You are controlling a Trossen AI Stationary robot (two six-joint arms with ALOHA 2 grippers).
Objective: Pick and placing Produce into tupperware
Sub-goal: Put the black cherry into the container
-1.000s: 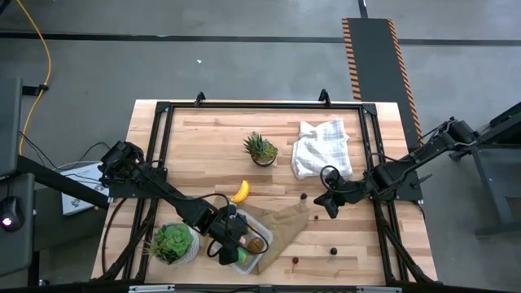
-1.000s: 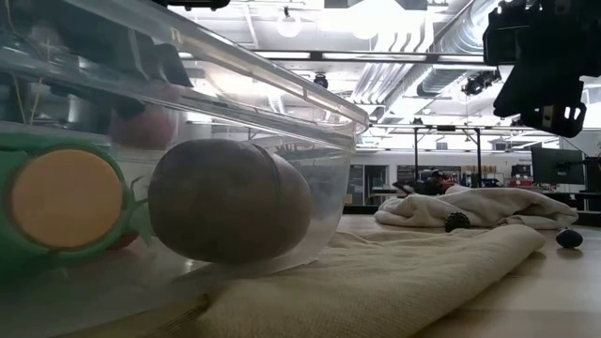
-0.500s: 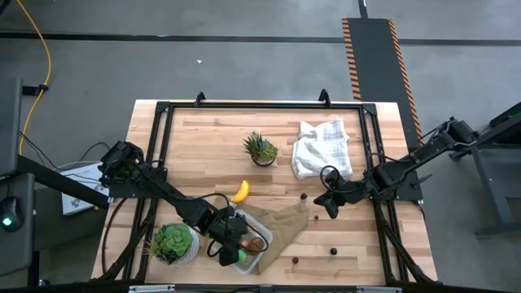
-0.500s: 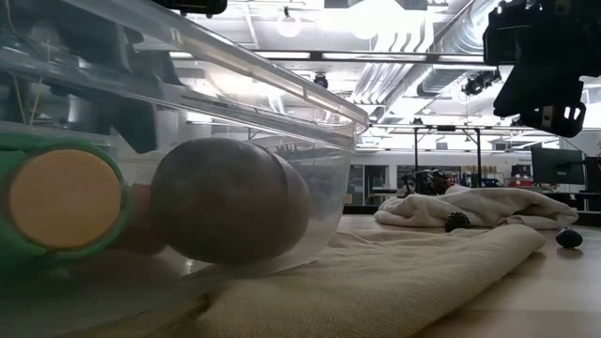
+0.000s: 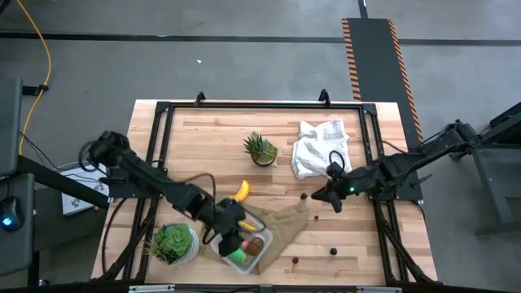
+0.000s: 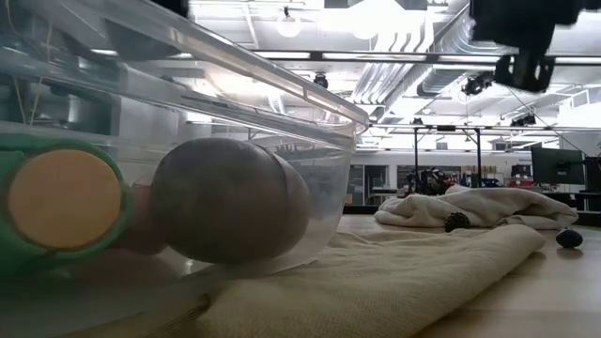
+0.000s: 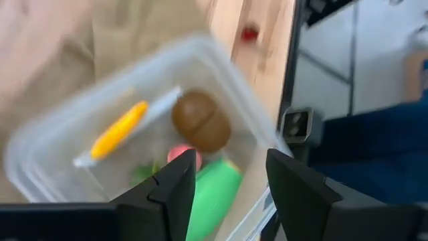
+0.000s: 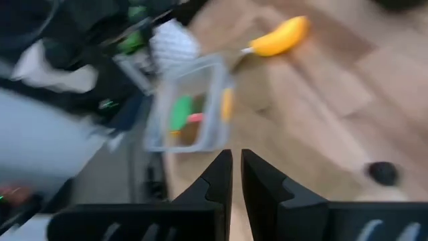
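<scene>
The tupperware stands near the table's front edge, partly on a brown cloth. In it lie a brown kiwi, a yellow-orange piece, a red strawberry and a green oval. My left gripper hangs open just above the box with nothing between its fingers. A yellow banana lies on the wood behind the cloth. My right gripper is shut and empty, raised over the table's right part.
A leafy plant in a white pot stands close to the box's left. A spiky potted plant and a white cloth sit farther back. Small dark pieces lie at the right.
My left gripper has let go of the red strawberry inside the tupperware. The strawberry has dropped to the box's floor beside the kiwi. The gripper has then risen out of the box. My right gripper has also risen, staying shut.
</scene>
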